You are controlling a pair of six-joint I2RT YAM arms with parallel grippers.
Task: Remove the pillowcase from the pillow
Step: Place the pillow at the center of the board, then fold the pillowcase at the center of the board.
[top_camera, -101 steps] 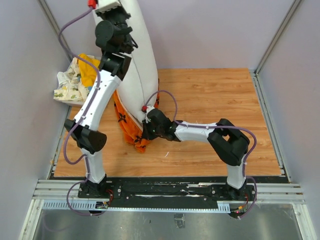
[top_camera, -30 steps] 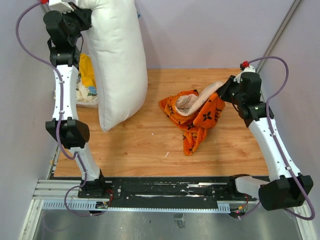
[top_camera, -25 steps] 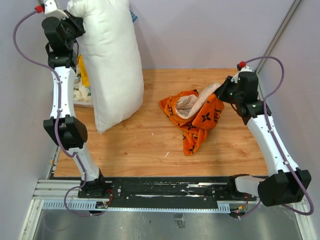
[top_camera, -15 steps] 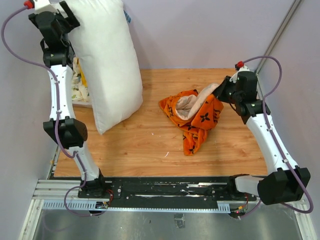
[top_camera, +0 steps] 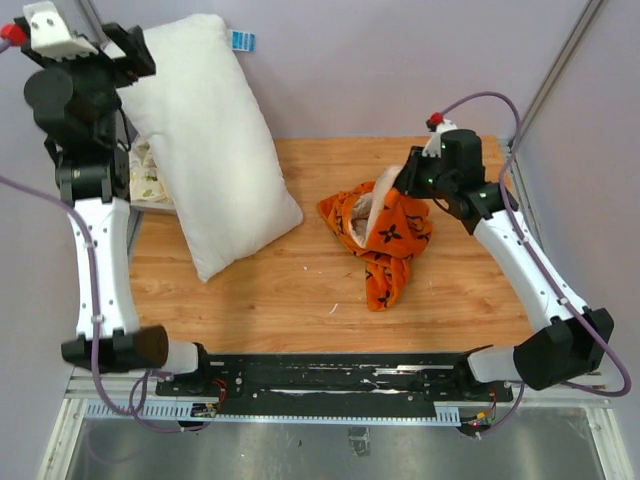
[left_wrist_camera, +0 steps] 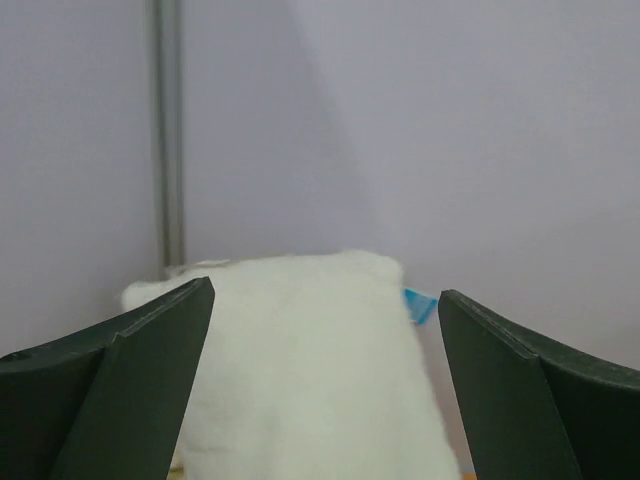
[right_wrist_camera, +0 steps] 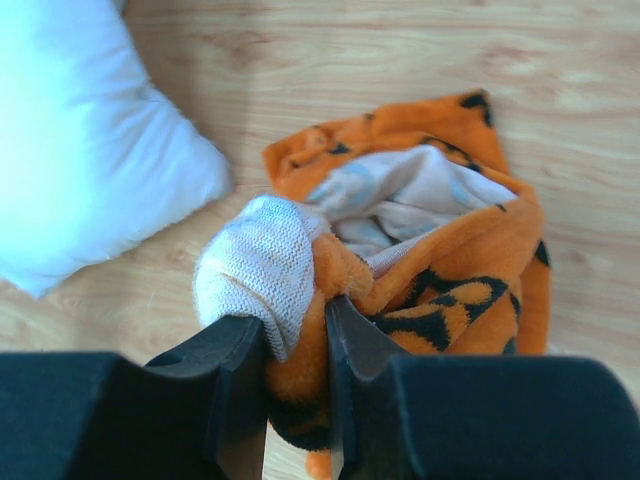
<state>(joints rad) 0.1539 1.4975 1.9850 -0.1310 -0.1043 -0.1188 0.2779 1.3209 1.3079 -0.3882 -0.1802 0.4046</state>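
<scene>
The plump white pillow [top_camera: 210,150] lies bare on the left of the wooden table, its top end leaning toward the back wall. My left gripper [top_camera: 132,52] hovers high above that end, jaws wide open and empty; its wrist view looks across at the pillow [left_wrist_camera: 300,390] between the fingers [left_wrist_camera: 150,350]. The orange pillowcase [top_camera: 385,235] with black motifs is crumpled mid-table, its pale lining showing. My right gripper [top_camera: 405,180] is shut on a raised fold of the pillowcase [right_wrist_camera: 450,270], with fabric pinched between the fingers [right_wrist_camera: 225,350]. A corner of the pillow [right_wrist_camera: 80,150] shows at upper left.
A heap of printed white and yellow cloth [top_camera: 148,172] lies behind the pillow by the left wall. A blue tag [top_camera: 244,40] sticks out of the pillow's top. Metal frame posts and walls close in the table [top_camera: 450,300] on three sides.
My left gripper has opened and let go of the pillow, which has dropped from hanging to lying on the table. The right gripper has carried the pillowcase fold up and to the right.
</scene>
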